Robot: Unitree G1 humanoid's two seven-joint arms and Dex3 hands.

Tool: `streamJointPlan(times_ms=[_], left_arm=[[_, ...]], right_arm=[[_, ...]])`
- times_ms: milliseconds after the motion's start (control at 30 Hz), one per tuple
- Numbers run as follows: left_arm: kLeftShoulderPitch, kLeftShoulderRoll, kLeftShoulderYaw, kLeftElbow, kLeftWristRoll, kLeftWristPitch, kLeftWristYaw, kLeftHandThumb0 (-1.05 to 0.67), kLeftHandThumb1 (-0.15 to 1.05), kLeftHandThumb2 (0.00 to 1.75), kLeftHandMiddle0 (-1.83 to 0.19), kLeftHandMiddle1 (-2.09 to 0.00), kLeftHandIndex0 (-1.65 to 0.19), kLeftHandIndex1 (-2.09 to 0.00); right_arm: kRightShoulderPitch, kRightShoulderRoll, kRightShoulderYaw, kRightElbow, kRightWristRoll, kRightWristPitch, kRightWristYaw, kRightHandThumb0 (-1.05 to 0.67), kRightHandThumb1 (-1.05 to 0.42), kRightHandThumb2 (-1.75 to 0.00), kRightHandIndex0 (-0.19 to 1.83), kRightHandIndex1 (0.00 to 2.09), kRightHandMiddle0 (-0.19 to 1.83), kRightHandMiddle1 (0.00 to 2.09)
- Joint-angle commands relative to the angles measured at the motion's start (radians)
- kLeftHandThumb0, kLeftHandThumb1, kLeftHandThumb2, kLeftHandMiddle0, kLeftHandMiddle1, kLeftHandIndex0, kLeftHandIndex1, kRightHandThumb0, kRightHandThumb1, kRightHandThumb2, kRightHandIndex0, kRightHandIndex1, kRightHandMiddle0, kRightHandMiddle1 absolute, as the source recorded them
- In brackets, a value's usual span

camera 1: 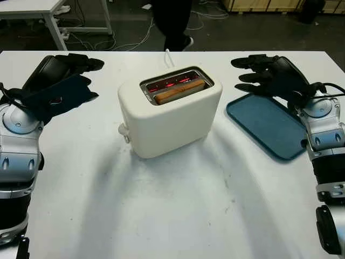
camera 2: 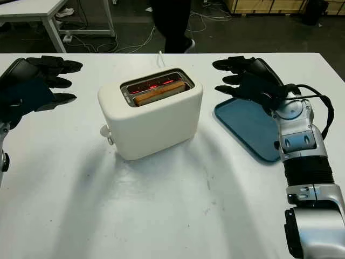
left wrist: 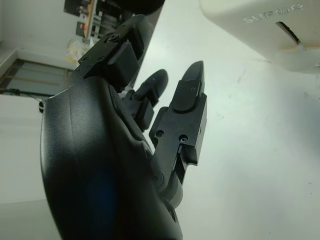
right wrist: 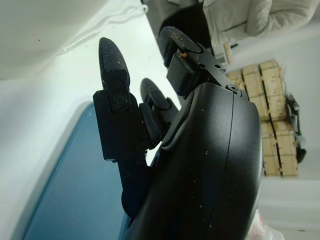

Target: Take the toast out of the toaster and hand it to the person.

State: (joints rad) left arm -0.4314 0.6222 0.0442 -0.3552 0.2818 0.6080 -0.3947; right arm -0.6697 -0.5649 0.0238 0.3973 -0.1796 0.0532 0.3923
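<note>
Bare white table (camera 1: 178,216) was seen nearest the head camera, scuffed faintly grey in front of the toaster. Near the middle of the table a cream two-slot toaster (camera 1: 170,116) was set at an angle, its lever knob (camera 1: 123,130) facing the near left. A slice of toast (camera 1: 179,90) was seated in the nearer slot, its browned top edge just level with the opening, while red heating elements (camera 1: 168,83) were seen glowing in the slot behind it. A white cord (camera 1: 168,57) was led from the back of the toaster toward the far edge.

To the left of the toaster, well apart from it, the left hand (camera 1: 56,86) was held raised above the table, open and holding nothing, palm turned toward the toaster. On the other side the right hand (camera 1: 269,75) was held likewise open and empty, over the far end of a dark teal tray (camera 1: 269,127) that was laid flat just beside the toaster's right side.

Beyond the far edge of the table, a person's dark-clad legs (camera 1: 175,21) were seen standing on the floor, with cables (camera 1: 129,32) trailing nearby.
</note>
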Motion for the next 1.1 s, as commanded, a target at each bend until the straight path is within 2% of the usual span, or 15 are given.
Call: streamJointPlan(times_ms=[0,533,1067], left_arm=[[-0.001,0.004,-0.003,0.006,0.002,-0.014,0.007,-0.01,0.92,0.12,-0.53,-0.46,-0.64,-0.01],[-0.003,0.003,-0.003,0.004,0.002,-0.012,0.006,0.01,0.92,0.13,-0.51,-0.49,-0.64,0.00],[0.003,-0.002,0.004,-0.001,-0.002,0.001,0.009,-0.01,0.92,0.14,-0.48,-0.52,-0.63,0.00]], right_arm=[[-0.010,0.003,0.000,-0.010,0.000,0.009,-0.005,-0.40,-0.92,-0.09,0.69,0.00,0.58,0.00],[-0.009,0.005,-0.001,-0.022,0.005,0.020,0.000,-0.47,-0.92,-0.09,0.70,0.01,0.59,0.01],[-0.005,0.006,-0.001,-0.022,0.008,0.017,0.001,-0.45,-0.92,-0.09,0.70,0.00,0.59,0.00]])
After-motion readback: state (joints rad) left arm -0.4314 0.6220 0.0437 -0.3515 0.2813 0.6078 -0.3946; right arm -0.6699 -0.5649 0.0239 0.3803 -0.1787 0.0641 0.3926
